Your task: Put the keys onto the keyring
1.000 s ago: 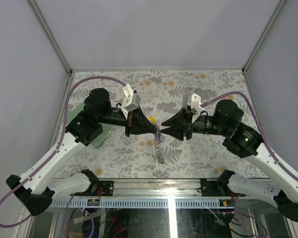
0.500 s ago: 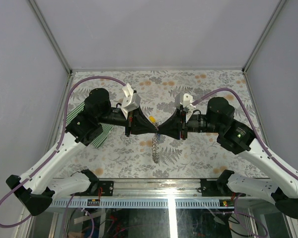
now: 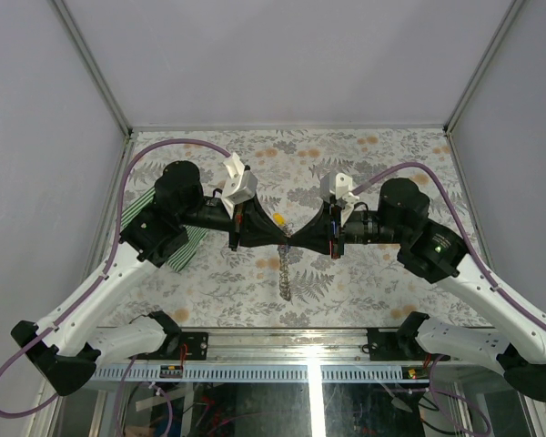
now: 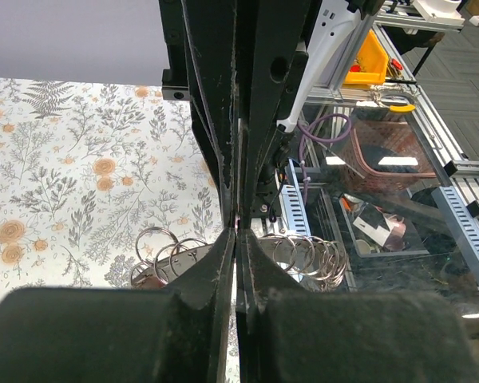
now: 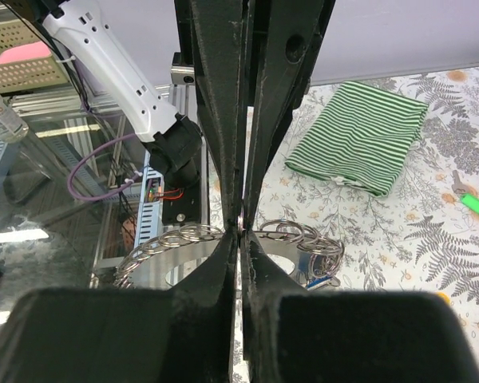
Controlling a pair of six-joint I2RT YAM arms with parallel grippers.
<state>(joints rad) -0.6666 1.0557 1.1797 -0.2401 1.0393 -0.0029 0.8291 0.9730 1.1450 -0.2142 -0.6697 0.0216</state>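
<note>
My left gripper (image 3: 283, 237) and right gripper (image 3: 294, 239) meet tip to tip above the middle of the table. Both are shut on the top of the keyring (image 3: 284, 273), a grey chain of rings that hangs down from the tips. In the left wrist view the left gripper (image 4: 238, 233) is shut, with the chain's rings (image 4: 311, 254) fanned out on both sides. In the right wrist view the right gripper (image 5: 239, 228) is shut on a small ring, with more of the rings (image 5: 303, 239) beside it. A yellow key (image 3: 279, 218) lies just behind the tips. A green key (image 5: 473, 204) lies on the table.
A green-and-white striped cloth (image 3: 189, 244) lies at the table's left under the left arm and also shows in the right wrist view (image 5: 359, 137). The floral table cover (image 3: 382, 282) ends at a metal rail along the near edge.
My right arm has moved left until its tips touch the left gripper's tips. The hanging chain has swung a little to the left. The left arm has stayed still.
</note>
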